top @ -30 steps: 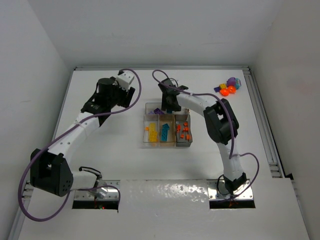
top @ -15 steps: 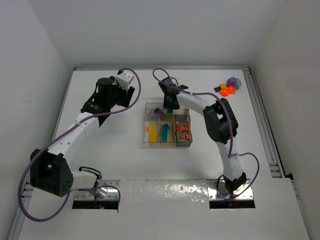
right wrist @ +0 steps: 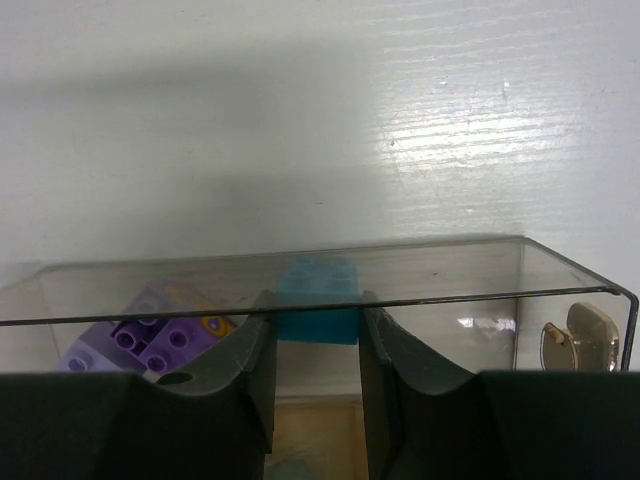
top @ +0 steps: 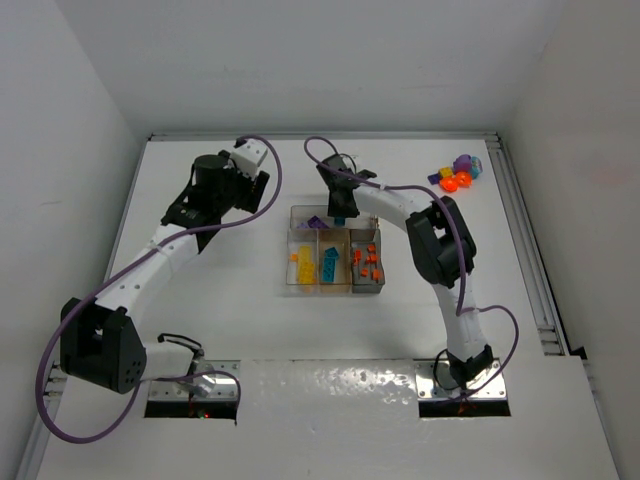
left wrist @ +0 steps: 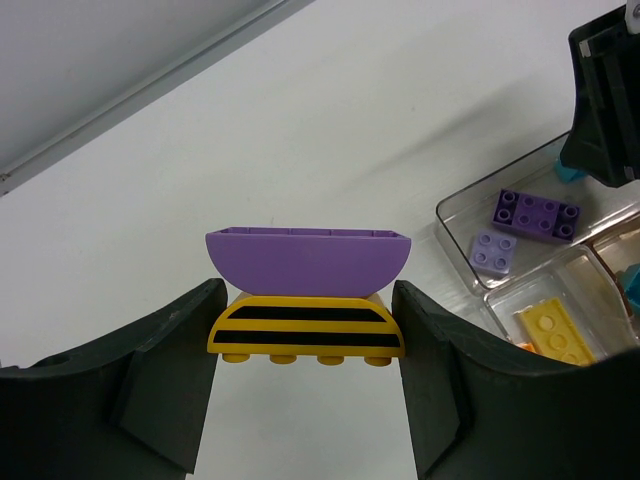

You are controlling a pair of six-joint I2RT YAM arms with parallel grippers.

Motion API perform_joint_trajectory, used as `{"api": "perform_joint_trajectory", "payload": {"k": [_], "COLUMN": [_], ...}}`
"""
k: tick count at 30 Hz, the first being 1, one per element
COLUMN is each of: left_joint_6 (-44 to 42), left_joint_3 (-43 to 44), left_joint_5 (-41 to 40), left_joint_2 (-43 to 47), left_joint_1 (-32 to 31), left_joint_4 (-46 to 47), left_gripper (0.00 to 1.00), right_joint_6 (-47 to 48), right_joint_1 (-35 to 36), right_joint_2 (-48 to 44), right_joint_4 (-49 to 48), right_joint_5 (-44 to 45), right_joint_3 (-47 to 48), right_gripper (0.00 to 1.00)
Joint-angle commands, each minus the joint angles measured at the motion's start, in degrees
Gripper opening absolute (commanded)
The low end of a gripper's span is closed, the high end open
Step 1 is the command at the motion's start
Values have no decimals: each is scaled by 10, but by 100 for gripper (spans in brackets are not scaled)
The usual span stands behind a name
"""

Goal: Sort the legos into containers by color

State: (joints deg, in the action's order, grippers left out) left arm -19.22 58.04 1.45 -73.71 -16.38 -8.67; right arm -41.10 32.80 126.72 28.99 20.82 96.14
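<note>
Lego stack (left wrist: 307,262) | held crosswise in left gripper (left wrist: 307,305) | teal lego (right wrist: 318,288) pinched in right gripper (right wrist: 317,325)

Glossy clear plastic tray (right wrist: 450,268) on matt table (right wrist: 300,100).

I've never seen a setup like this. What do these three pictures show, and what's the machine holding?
These are two robot arms bolted to a white table. One picture looks down from above; the other two come from cameras on the wrists. In the middle sits a clear tray with bricks grouped by colour; a loose pile lies far right. The jaws of the left arm grip a yellow striped brick with a purple brick on top. The jaws of the right arm reach into the tray, either side of a teal brick, seemingly gripping it.
</note>
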Motion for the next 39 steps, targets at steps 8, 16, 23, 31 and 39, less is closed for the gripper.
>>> {"api": "perform_joint_trajectory", "payload": {"k": [8,16,23,31,39], "left_joint_6": [-11,-16,-13,-11,-38], "left_joint_3": [2,3,0,0,5], "left_joint_5": [1,7,19,33,89], "left_joint_2": [23,23,25,23,24], "left_joint_1": [7,7,7,7,7], "left_joint_4": [41,40,40,42,21], "left_gripper": [0,0,0,0,0], "right_joint_6": [53,104,169,200,227], "right_joint_1": [0,0,25,60,60], "right_joint_2": [-112,-199,-299,-296,-292], "right_joint_4": [-37,-71,-120,-96,-89], "right_joint_5": [2,-131,-207,-257,-244], "right_joint_3": [-23,-93,-253,-290,-253], "right_gripper": [0,0,0,4,66]}}
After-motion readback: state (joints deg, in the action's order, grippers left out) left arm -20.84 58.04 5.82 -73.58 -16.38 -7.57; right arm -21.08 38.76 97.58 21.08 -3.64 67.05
